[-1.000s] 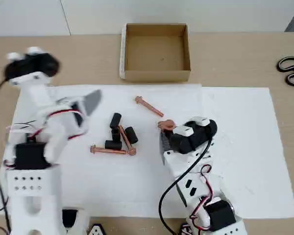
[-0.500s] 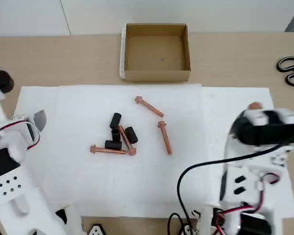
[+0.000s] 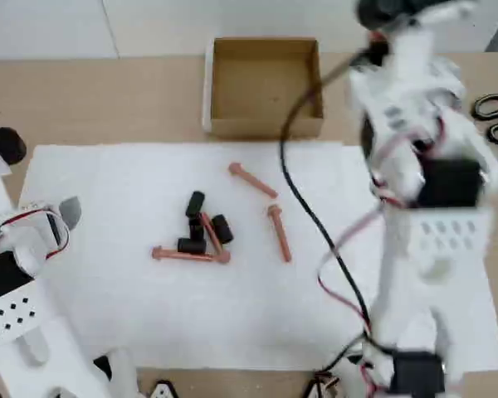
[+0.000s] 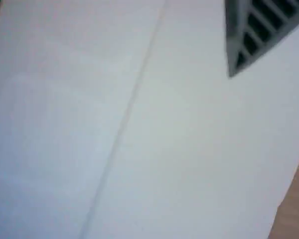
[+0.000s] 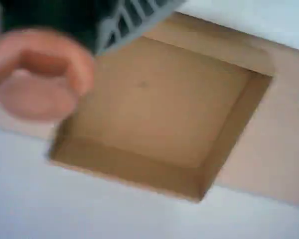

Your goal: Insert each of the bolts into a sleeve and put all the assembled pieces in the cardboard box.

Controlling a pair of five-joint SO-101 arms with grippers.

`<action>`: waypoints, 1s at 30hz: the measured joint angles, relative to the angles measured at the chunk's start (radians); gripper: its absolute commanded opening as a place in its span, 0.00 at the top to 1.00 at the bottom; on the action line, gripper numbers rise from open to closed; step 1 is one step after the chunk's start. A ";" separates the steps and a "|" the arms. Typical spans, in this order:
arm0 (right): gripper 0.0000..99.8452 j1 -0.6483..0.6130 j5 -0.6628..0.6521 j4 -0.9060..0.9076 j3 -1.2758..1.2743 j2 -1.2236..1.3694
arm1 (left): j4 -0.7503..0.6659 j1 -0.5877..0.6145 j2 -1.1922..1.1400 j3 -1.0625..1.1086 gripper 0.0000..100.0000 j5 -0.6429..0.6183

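Bolts (image 3: 279,232) lie with black sleeves (image 3: 222,228) on the white sheet (image 3: 149,315). We see the right gripper (image 5: 84,42) clamped on another bolt (image 5: 37,74) near the cardboard box (image 3: 264,128). We see the left gripper (image 3: 69,209) open and empty.

Left arm (image 3: 17,265) folded low, left tool (image 3: 66,211) tucked close — right arm (image 3: 423,166) stretched far forward, right tool (image 5: 89,42) gripping bolt (image 5: 40,74).

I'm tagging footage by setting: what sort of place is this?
Probably a robotics lab bench: small robot arms at a wooden table, a white mat strewn with bolts and sleeves, a cardboard box.
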State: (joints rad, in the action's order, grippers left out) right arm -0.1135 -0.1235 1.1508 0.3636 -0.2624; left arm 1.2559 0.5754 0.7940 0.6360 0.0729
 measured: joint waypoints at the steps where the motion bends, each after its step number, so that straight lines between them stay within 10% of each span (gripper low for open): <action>1: 1.00 -0.028 0.000 -0.023 0.034 0.069 | 0.012 0.000 0.000 0.000 0.70 0.017; 18: 0.99 -0.094 0.000 -0.671 0.170 0.868 | 0.345 0.000 0.000 -0.213 0.70 0.064; 30: 0.91 -0.094 0.000 -0.747 0.170 1.048 | 0.388 0.000 0.000 -0.218 0.70 0.064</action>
State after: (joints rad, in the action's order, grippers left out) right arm -0.2071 -0.1235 0.4035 0.5340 0.7856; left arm 1.6441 0.5754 0.7940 0.4181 0.1373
